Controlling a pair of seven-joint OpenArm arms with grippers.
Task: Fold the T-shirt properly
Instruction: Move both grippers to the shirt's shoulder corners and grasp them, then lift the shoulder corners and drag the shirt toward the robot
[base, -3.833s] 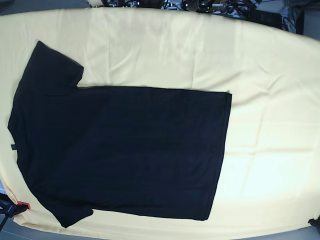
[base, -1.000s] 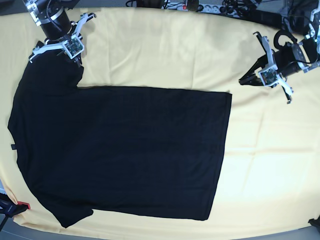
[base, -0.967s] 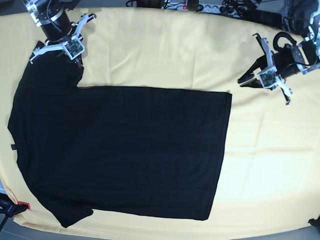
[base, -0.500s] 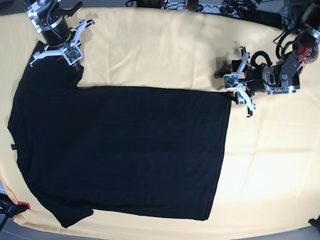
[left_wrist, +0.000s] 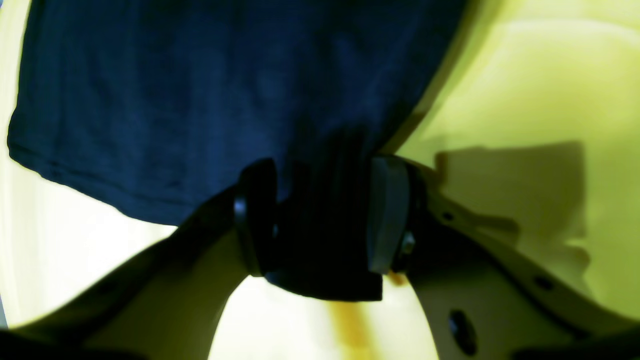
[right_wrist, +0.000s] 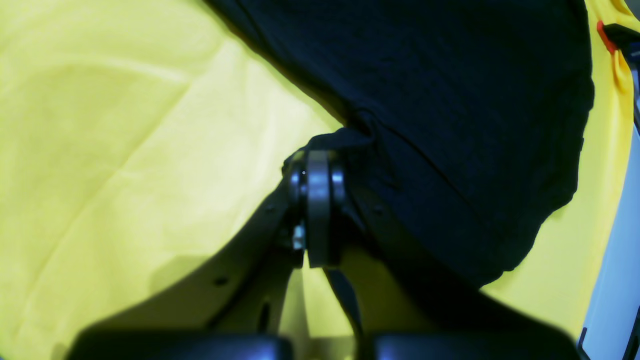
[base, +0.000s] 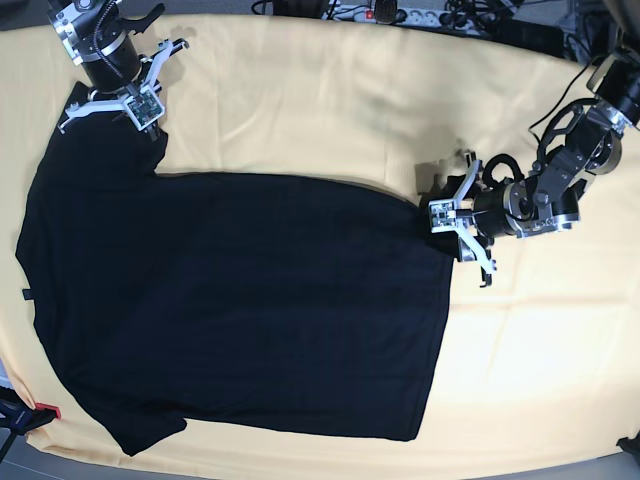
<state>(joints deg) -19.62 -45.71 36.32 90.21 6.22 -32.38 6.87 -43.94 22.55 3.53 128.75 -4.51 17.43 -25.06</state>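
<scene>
The T-shirt (base: 240, 300) lies flat on the pale yellow cloth (base: 330, 110), plain black side up, with its sleeves toward the base view's left and its hem toward the right. On the near edge of that view, at the bottom left corner, a small red clamp (base: 45, 411) sits on the cloth's rim just beside the lower sleeve. A small dark label (base: 25, 294) pokes out at the left edge of the shirt, near the collar; it is too small to read, and no other writing shows on the fabric.

Farther in, on the right, the left gripper (base: 447, 212) sits at the upper hem corner. The base view leaves its jaws unclear, but the left wrist view shows the two fingers (left_wrist: 387, 215) spread apart with the dark corner of the shirt lying between them, the hem edge running off to the left.

At the far left, the right gripper (base: 148, 122) hovers over the upper sleeve. Only the right wrist view shows its pads (right_wrist: 318, 190) pressed together, holding no sleeve fabric. That view also catches the clamp (right_wrist: 604, 36) at its top right corner.
</scene>
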